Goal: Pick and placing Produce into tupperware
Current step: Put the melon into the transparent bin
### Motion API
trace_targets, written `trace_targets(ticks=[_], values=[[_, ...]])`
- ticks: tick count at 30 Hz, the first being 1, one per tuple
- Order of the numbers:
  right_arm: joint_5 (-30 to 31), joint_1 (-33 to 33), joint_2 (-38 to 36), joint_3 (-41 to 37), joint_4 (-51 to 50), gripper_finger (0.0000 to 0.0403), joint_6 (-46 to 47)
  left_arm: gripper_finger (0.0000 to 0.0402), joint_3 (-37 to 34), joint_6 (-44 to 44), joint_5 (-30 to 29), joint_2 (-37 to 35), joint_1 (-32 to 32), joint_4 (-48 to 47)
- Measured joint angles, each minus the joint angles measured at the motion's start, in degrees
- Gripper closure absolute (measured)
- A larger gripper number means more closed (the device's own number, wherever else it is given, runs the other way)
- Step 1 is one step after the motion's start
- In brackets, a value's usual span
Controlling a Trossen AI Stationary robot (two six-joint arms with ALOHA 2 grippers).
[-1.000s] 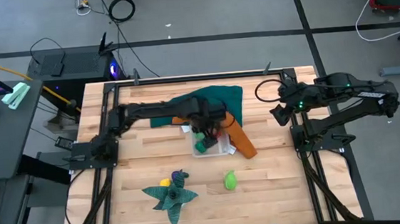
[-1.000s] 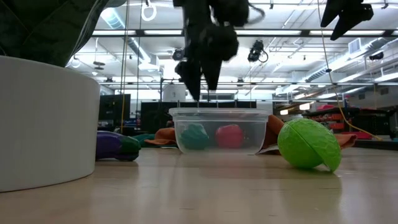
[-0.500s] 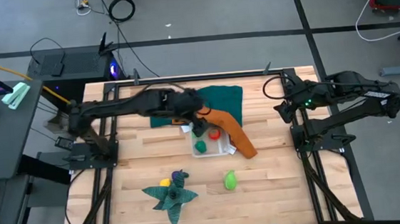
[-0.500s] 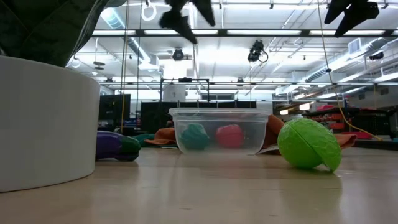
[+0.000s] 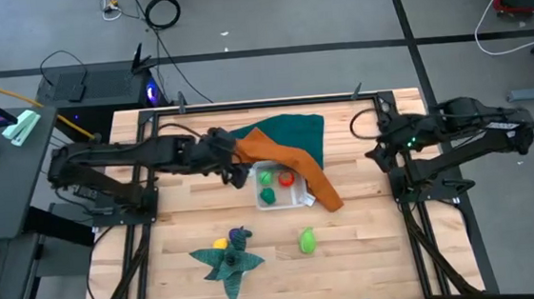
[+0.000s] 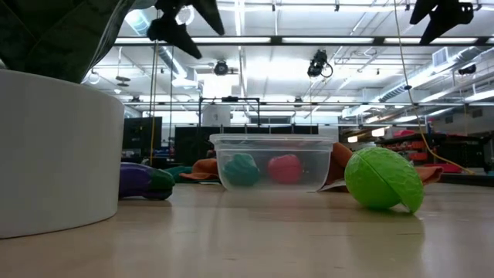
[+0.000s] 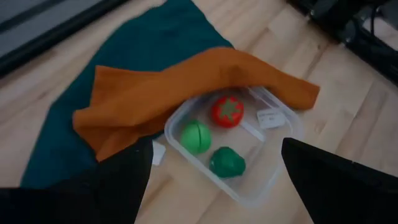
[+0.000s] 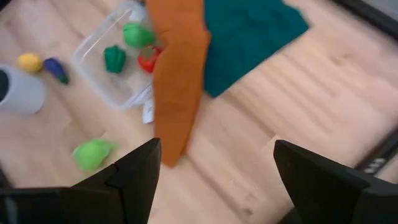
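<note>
The clear tupperware (image 5: 282,186) stands mid-table and holds a light green piece (image 7: 196,137), a red tomato (image 7: 227,111) and a dark green piece (image 7: 227,162). Nearer the front edge lie another light green piece (image 5: 307,240), a yellow piece (image 5: 220,243) and a purple one (image 5: 240,235). My left gripper (image 5: 238,173) hovers open and empty just left of the tupperware, high above the table in the low view (image 6: 185,19). My right gripper (image 5: 374,146) waits open near the table's right edge.
A long orange cloth (image 5: 292,167) drapes along the tupperware's far and right sides, over a teal cloth (image 5: 290,133). A star-shaped dark green potted plant sits near the front edge beside the yellow and purple pieces. Bare wood lies front right.
My left gripper has risen from just above the tupperware and drawn back toward the table's left, uncovering the container. The pieces inside and the cloths have stayed put.
</note>
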Motion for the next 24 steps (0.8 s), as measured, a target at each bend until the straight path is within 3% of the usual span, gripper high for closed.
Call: trace_targets(ticks=[4,12,24], values=[[-0.51,6.21,0.00,-3.14,4.83,0.0129,4.15,0.0038,-3.58,1.17,-1.55,-4.16,-0.03,-0.58],[-0.67,17.60,3.06,-16.62,23.82,0.0129,14.49,0.0038,-12.36,-1.10,-2.34,-12.49,0.04,0.40],[-6.97,24.65,21.01,-18.36,44.00,0.0141,17.69,0.0041,-15.70,2.88,-2.54,-20.51,3.00,-1.07]])
